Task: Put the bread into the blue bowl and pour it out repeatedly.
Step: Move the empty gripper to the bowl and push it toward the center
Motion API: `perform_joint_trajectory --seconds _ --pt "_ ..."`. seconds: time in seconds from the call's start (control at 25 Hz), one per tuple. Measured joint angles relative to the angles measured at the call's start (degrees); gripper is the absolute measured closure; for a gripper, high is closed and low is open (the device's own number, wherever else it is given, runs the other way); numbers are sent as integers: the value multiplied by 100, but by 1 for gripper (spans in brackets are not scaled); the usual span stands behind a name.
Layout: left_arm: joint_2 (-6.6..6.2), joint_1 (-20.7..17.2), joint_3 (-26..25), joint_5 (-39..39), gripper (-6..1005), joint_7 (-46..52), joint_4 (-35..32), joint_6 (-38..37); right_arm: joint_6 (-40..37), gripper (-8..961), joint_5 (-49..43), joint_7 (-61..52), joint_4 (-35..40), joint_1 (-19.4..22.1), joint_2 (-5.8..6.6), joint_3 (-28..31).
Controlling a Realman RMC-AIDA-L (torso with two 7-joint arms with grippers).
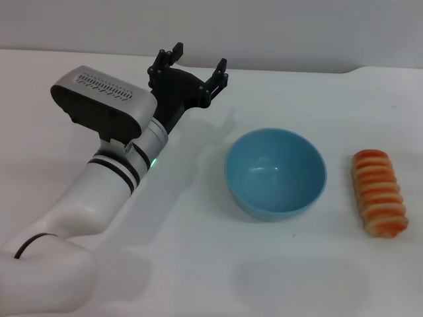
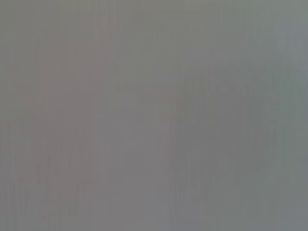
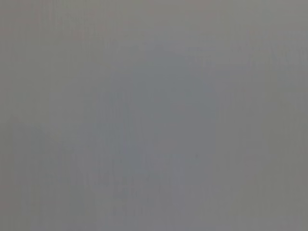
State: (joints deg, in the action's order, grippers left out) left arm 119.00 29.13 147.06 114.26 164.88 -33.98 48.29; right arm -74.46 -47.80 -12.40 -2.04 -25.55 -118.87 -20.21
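The white left arm is entering from the near left corner of the head view and reaching away over the white worktop. Nearest among the loose things, the bread is lying on the worktop at the right, ridged orange top up, its length running near to far. Just to its left, apart from it, the blue bowl is standing upright with nothing inside. Farther back and to the left of the bowl, the left tool is hanging above the worktop with its black fingers spread wide apart, holding nothing and touching nothing; it is well apart from both bowl and bread. The right tool is not showing in any view. Both wrist views are giving only a plain grey field.
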Motion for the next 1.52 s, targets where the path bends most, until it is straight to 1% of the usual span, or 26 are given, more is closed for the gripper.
perform_joint_trajectory --seconds 0.56,0.68,0.8,0.96,1.04,1.12,1.16,1.24,1.32,1.4,1.52 --pt "-3 5 -31 -3 184 0 15 -27 2 136 8 0 2 -2 -4 0" --pt "-30 -8 -284 -27 183 0 -190 -321 11 136 8 1 0 -2 -5 30" --pt "-101 -1 -784 -5 183 0 -529 -940 19 136 8 1 -2 7 -5 87" --pt "-247 -10 -1790 402 183 -17 -1324 -2316 -14 136 8 1 1 22 -11 101" --pt "-279 -31 -2450 776 183 -40 -1814 -3309 -33 137 8 1 2 24 -12 101" --pt "-276 -29 -2980 1079 183 -56 -2188 -4307 -40 137 8 2 6 14 -13 101" --pt "-257 -17 -3338 1254 183 -71 -2404 -4975 -40 137 8 2 8 5 -12 101" --pt "-179 14 -3995 1419 183 -226 -2732 -6110 -27 137 8 2 18 -49 -4 100" --pt "-135 25 -4440 1436 183 -410 -2976 -6803 -13 137 8 1 58 -105 0 99" --pt "-127 26 -4800 1412 183 -535 -3293 -7574 -12 137 7 2 91 -132 1 98" --pt "-132 33 -5061 1411 183 -603 -3496 -8145 -10 137 8 3 108 -153 2 97"
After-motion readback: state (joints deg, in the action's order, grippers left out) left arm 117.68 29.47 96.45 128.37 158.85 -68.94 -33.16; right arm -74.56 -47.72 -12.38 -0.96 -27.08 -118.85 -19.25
